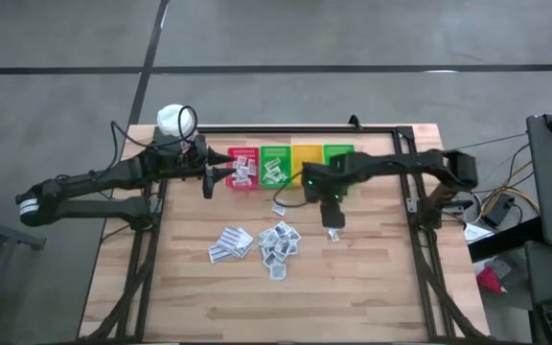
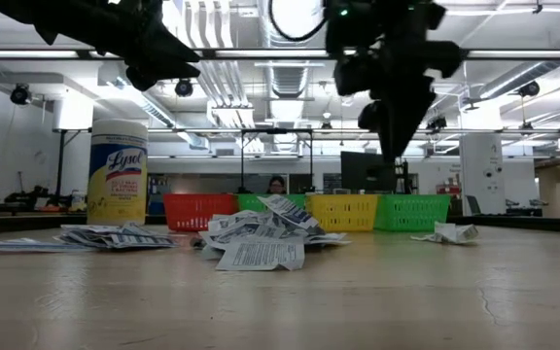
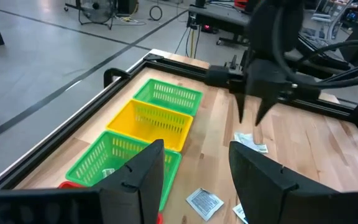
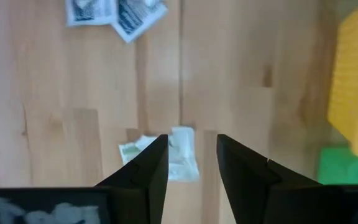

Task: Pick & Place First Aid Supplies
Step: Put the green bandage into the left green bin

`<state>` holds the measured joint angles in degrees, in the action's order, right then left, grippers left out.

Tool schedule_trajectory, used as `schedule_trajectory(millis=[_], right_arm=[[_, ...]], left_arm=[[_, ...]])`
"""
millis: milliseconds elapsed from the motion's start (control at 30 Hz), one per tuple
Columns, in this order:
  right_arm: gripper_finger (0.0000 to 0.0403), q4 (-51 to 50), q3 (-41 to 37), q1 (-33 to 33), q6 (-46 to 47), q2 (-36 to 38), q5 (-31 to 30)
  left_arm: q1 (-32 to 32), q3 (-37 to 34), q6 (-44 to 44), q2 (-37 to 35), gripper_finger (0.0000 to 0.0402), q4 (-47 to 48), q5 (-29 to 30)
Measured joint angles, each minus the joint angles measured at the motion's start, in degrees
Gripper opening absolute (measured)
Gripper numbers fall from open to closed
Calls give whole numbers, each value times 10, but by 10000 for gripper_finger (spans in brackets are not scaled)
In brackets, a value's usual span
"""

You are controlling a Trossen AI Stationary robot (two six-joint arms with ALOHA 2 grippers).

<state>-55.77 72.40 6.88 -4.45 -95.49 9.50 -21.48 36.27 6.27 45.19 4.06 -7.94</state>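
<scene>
right gripper hangs over a lone crumpled sachet on the worktop near the green bin, jaws spread, holding nothing. left gripper waits by the red bin, jaws spread. sachet looks light, thin, soft; likely slides if nudged, so pinch across its raised fold. print unreadable; part of sachet hidden behind fingers.
</scene>
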Motion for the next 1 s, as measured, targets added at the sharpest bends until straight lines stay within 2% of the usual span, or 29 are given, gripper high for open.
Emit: schedule_trajectory(millis=[233, 400, 700, 1000], right_arm=[[135, 70, -130, -22, 9, 63, 0], [126, 111, -190, -23, 21, 70, 0], [127, 178, -223, -22, 15, 53, -5], [122, 190, -240, -18, 10, 52, -24]], left_arm=[[0, 0, 3, 0, 175, 0, 0], [0, 0, 5, 0, 175, 0, 0], [0, 0, 12, 0, 175, 0, -1], [0, 0, 12, 0, 175, 0, -1]])
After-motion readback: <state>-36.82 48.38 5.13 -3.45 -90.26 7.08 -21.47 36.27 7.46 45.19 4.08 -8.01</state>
